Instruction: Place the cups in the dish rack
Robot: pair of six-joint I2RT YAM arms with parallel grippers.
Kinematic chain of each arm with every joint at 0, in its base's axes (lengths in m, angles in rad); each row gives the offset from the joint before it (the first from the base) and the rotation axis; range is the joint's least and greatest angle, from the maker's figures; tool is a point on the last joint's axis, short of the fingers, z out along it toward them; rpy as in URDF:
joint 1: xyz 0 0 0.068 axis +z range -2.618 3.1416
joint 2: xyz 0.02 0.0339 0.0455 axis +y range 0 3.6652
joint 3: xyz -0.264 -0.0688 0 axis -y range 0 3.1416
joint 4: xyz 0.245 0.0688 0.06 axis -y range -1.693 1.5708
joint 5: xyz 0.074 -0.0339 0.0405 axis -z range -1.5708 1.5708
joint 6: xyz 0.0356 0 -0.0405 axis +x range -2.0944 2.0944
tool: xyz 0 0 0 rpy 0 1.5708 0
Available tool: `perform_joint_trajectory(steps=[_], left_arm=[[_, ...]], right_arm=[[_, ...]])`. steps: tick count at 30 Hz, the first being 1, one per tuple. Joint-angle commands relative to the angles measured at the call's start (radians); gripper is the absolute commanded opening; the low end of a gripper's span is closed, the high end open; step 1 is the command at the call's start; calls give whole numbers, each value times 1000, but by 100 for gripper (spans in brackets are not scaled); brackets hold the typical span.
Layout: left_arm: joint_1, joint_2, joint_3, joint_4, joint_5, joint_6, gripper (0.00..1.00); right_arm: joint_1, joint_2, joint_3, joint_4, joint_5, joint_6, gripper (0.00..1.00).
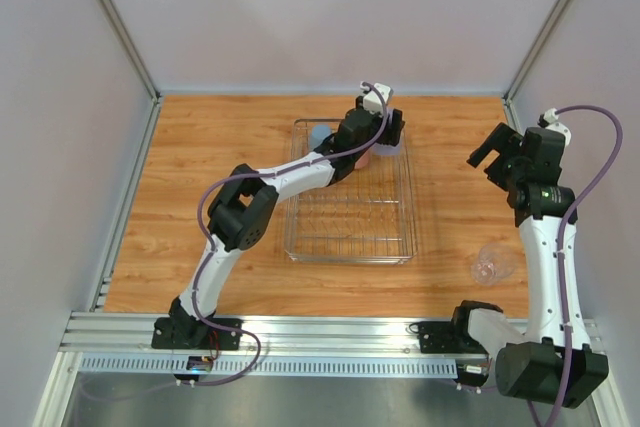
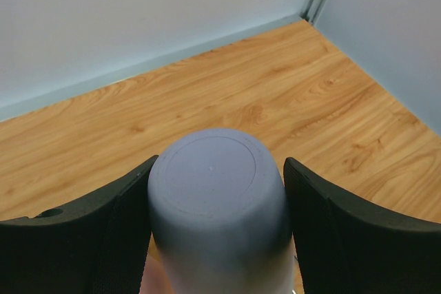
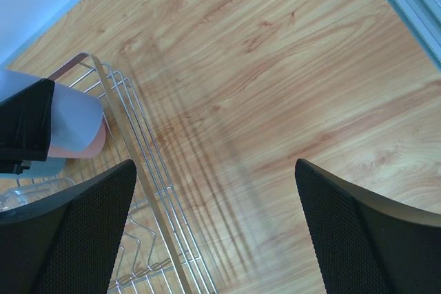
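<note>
The silver wire dish rack lies mid-table. My left gripper is over its back right corner, shut on the lavender cup, which is held upside down between the fingers. The right wrist view shows the lavender cup sitting over a pink cup inside the rack corner. A blue cup stands in the rack's back left. A clear cup lies on the table at the front right. My right gripper is open and empty, right of the rack. The other clear cup is not clearly visible.
Grey walls enclose the table at the back and both sides. The rack's right rim lies to the left of my right gripper. Bare wood lies between the rack and the right wall.
</note>
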Motion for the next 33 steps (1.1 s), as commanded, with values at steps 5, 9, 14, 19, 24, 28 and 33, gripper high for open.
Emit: perform_joint_trajectory(steps=[5,9,14,19,24,28,33], left_arm=[[-8,55,30,226,-13,70,52],[-8,73,24,257,14,67,54],[-8,82,1,302,20,97,54],[-8,87,-15,312,34,122,54],[-8,84,-53,323,67,137,54],[-8,87,-77,320,70,142,55],[-8,102,-105,390,70,134,56]], right_arm=[[-1,-10,-1,36,16,-22,100],[0,-1,2,39,12,-22,100],[-1,6,-1,47,8,-22,100],[-1,12,-3,55,4,-21,100],[-1,13,-6,53,2,-22,100],[-1,12,-13,53,1,-22,100],[4,15,-18,59,-8,-19,100]])
